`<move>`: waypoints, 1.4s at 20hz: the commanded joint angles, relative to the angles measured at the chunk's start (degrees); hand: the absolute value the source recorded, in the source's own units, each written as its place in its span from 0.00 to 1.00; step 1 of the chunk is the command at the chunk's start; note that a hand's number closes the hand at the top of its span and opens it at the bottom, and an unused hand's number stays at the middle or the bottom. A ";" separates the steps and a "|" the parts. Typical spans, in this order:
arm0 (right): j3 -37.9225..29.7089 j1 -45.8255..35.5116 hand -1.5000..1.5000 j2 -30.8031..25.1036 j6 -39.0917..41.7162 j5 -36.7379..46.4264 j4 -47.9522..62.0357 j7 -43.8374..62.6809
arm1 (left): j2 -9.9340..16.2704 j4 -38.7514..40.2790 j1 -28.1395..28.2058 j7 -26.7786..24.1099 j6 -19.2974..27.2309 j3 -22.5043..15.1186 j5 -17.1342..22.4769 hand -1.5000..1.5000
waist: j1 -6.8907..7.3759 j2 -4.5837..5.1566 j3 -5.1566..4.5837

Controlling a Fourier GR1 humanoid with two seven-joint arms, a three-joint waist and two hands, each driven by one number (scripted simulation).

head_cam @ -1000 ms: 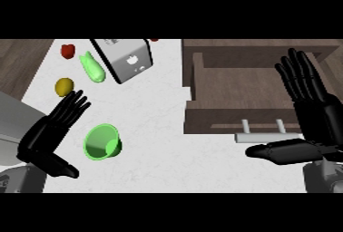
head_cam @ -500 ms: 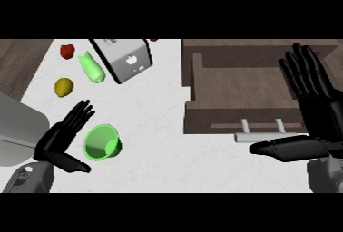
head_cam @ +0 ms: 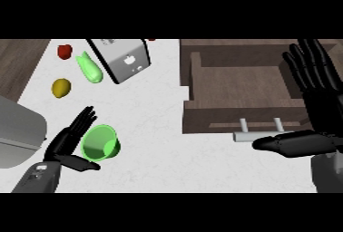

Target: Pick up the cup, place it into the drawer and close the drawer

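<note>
Reaching for the cup (head_cam: 100, 143) is the step we are on: it stands upright on the white counter (head_cam: 154, 113), mouth up, just to the right of our left hand (head_cam: 67, 145). That hand is spread wide, fingers straight and slanted up along the cup's left rim, thumb jutting out below it; it grips nothing, and we cannot tell whether the fingers actually touch the rim. Our next move, as we judge it, is to slide the palm against the cup's wall and curl fingers and thumb round it before any lift.

Well to the right of that hand sits the drawer (head_cam: 244, 88), pulled open, its handle (head_cam: 258, 131) facing us. Our right hand (head_cam: 311, 113) shows beside the drawer's right edge, open and at rest, fingers up, thumb pointing toward the handle and holding nothing. The cup is not yet picked up, so placing and closing are both left.
</note>
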 commanded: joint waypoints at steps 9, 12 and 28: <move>0.00 0.29 0.00 0.14 0.18 -0.47 -1.42 1.23 | -1.00 11.44 -4.27 -13.80 -2.15 -0.88 -2.80 0.00 | -0.73 0.19 -0.10; -1.11 0.77 0.00 -1.23 2.07 -1.54 -0.47 -0.04 | -2.39 12.00 -2.88 -17.07 -0.85 -1.29 -3.27 0.00 | -0.93 0.32 -0.14; -0.56 1.21 0.00 -0.43 1.49 -0.94 -1.30 0.29 | -7.04 13.27 -6.64 -15.89 -9.98 -3.37 -3.42 1.00 | -1.11 0.28 -0.14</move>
